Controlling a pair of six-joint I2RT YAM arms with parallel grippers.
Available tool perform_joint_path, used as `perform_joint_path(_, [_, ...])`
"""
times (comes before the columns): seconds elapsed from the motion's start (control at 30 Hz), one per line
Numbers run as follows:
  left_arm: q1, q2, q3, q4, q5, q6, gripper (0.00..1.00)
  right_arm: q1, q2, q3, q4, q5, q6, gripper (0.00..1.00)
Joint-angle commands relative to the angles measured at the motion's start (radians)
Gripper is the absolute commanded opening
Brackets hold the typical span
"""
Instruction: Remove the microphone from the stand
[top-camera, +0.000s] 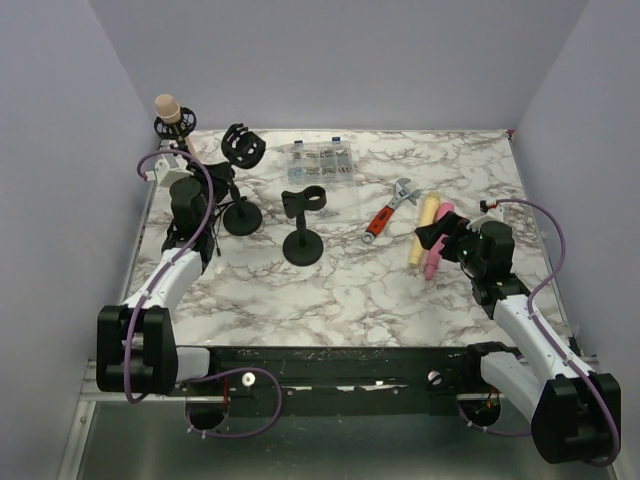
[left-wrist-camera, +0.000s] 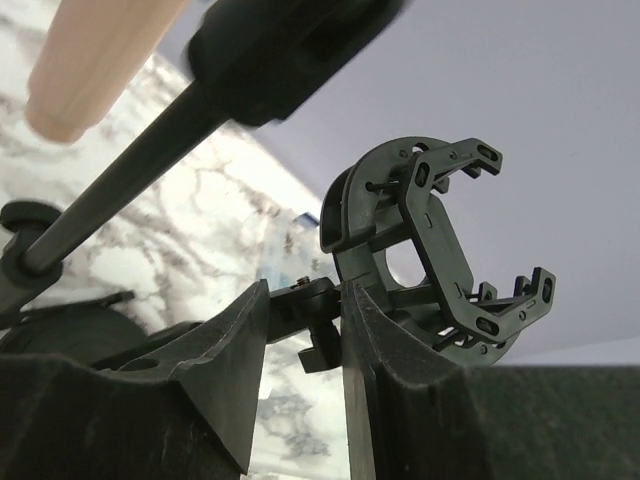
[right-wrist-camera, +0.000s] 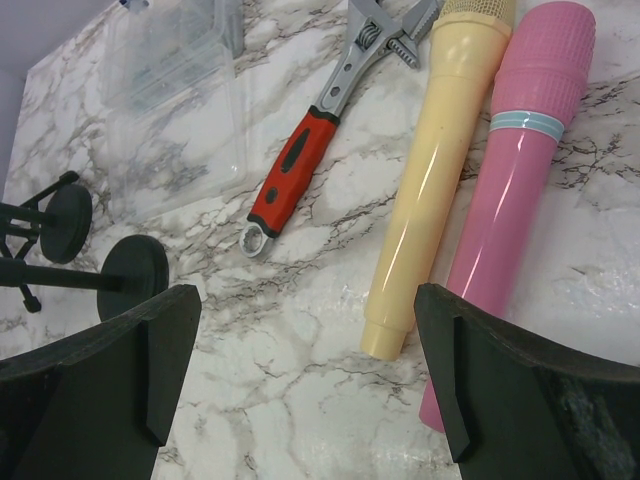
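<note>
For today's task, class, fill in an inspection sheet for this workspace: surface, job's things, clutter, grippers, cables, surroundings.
Surface: marble-patterned table; no spills seen.
Job's things: beige microphone sits upright in its stand at the back left corner.
Clutter: empty shock-mount stand; empty clip stand; clear parts box; red-handled adjustable wrench; pale yellow microphone and pink microphone lying side by side.
Grippers: left gripper at the shock-mount stand's joint, grip unclear; right gripper open, holding nothing, beside the loose microphones.
Cables: left purple cable and right purple cable loop along the arms.
Surroundings: pale lilac walls on three sides.
</note>
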Motion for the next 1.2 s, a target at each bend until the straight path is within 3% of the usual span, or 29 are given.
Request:
perform_joint_path(0.0, [-0.009,0.092,-0.111,-0.344,-0.014,0.036,0.34,-0.002,-0.008,-0.016,0.031,-0.017,0.005,0.97])
perform_joint_path(0.4, [-0.015,0.111,-0.119,-0.322,0.008,0.055,0.35,-0.002,-0.007,-0.019,0.035,-0.019,0.004,0.97])
perform_joint_path(0.47, [-0.019,0.091,-0.09,-0.353,0.016,0.076,0.41,-0.002,-0.008,-0.019,0.036,-0.02,0.004,0.97])
perform_joint_path(0.57, [-0.02,0.047,-0.055,-0.388,0.036,0.085,0.59,-0.002,-0.006,-0.019,0.037,-0.02,0.005,0.97])
perform_joint_path(0.67, [-0.021,0.002,-0.02,-0.427,0.044,0.082,0.71,-0.002,-0.006,-0.019,0.038,-0.021,0.005,0.97])
perform_joint_path(1.17, [0.04,-0.234,0.19,-0.691,0.058,0.214,0.98,-0.002,-0.008,-0.017,0.036,-0.029,0.007,0.97])
